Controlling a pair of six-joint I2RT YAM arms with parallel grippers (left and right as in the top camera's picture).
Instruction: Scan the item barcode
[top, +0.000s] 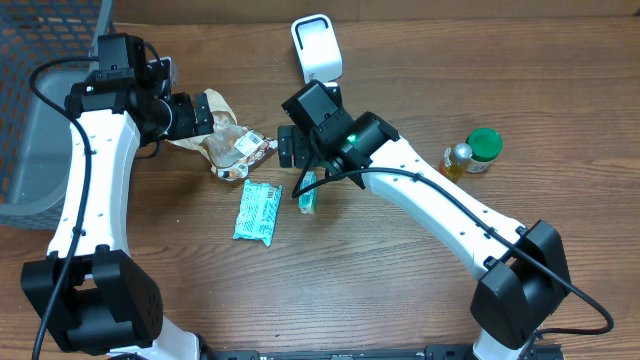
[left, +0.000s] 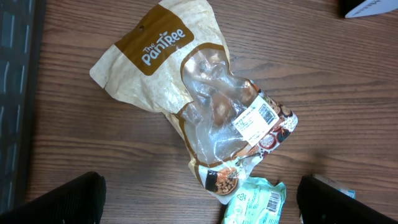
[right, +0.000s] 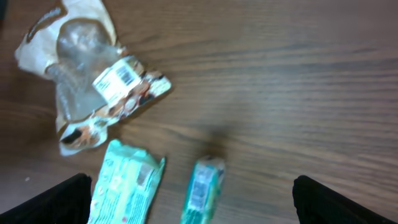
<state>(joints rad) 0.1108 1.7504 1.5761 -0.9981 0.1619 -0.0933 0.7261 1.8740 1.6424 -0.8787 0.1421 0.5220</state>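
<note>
I am looking down at a brown wood-grain table (top: 400, 290) with both arms reaching in from the near edge. A crumpled snack bag of tan paper and clear plastic (top: 236, 146), printed "The PanTree", lies left of centre, and its white barcode label (left: 256, 118) faces up near the bag's patterned end. The left gripper (left: 200, 198) hangs directly above this bag with its two black fingers spread wide and nothing between them; it is well above the bag and does not touch it.

Just below the bag lies a flat teal foil packet (top: 258, 212), close to the bag's lower end. To its right is a smaller narrow green packet (top: 310, 196), lying apart from the teal one. The right gripper (right: 189, 202) hovers over this narrow packet, its fingers also spread wide and empty.

A white handheld-style barcode scanner (top: 316, 48) stands at the far edge of the table, behind the right arm's wrist. Far to the right, a green-lidded jar (top: 484, 148) and a small yellow bottle (top: 457, 160) stand side by side. A grey mesh basket (top: 40, 110) fills the left edge.
</note>
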